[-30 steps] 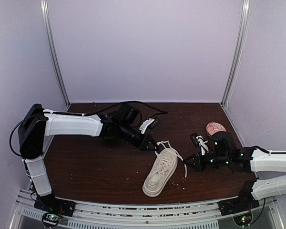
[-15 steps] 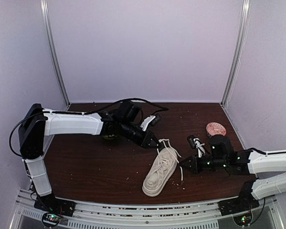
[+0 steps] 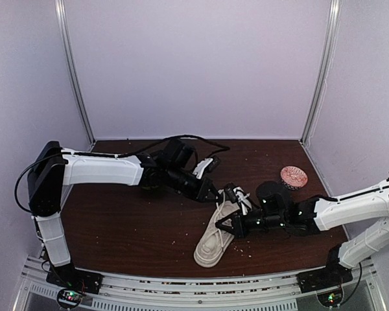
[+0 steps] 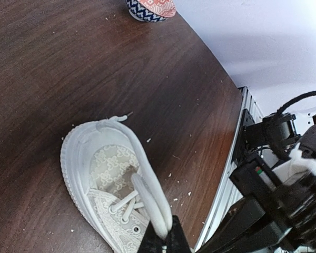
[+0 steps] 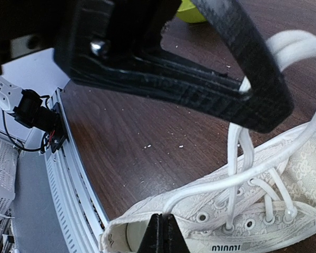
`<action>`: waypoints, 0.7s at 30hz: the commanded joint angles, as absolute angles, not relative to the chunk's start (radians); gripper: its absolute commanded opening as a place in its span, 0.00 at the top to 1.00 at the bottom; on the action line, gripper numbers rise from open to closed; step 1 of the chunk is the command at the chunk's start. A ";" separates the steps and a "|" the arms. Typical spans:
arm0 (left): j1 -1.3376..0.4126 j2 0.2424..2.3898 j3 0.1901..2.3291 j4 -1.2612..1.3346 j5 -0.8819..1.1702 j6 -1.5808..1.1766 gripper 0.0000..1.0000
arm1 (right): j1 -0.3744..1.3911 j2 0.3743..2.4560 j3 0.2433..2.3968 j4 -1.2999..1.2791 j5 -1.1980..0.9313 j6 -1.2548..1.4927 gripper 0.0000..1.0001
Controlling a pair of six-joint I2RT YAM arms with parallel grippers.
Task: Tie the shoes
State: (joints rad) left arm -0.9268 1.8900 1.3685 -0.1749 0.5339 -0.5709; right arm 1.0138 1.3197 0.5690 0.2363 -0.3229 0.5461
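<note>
Pinching a flat white lace (image 4: pixel 146 197) between closed fingertips, the left tool (image 4: pixel 166 238) holds it raised off the off-white low-top sneaker with the thick white sole (image 3: pixel 209 249). The sneaker sits sole down on the dark brown wooden surface (image 3: pixel 117 227), directly below and ahead of that tool. Lifting the strand this way seems meant to draw it taut and open a gap above the eyelets.

The right tool (image 5: pixel 161 232) reaches in low over the sneaker's side, its jaws shut. The other lace strand (image 5: pixel 200 196) runs out from its tips across the tongue, so it appears to be gripped there. The left tool hangs just above and behind the right one, which suggests the two strands are being crossed for the first knot.

A small red-patterned bowl (image 3: pixel 294 175) stands well apart, behind the right tool.
</note>
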 commanded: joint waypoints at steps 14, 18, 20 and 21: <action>-0.930 1.890 1.398 -0.126 0.510 -0.579 1.00 | 1.035 1.423 0.619 0.158 0.023 0.579 1.00; -0.932 1.888 1.401 -0.127 0.519 -0.585 1.00 | 1.038 1.433 0.622 0.147 0.049 0.564 1.00; -0.936 1.888 1.405 -0.136 0.516 -0.586 1.00 | 1.041 1.445 0.631 0.135 0.077 0.558 1.00; -0.938 1.887 1.407 -0.144 0.510 -0.584 1.00 | 1.044 1.446 0.634 0.129 0.096 0.556 1.00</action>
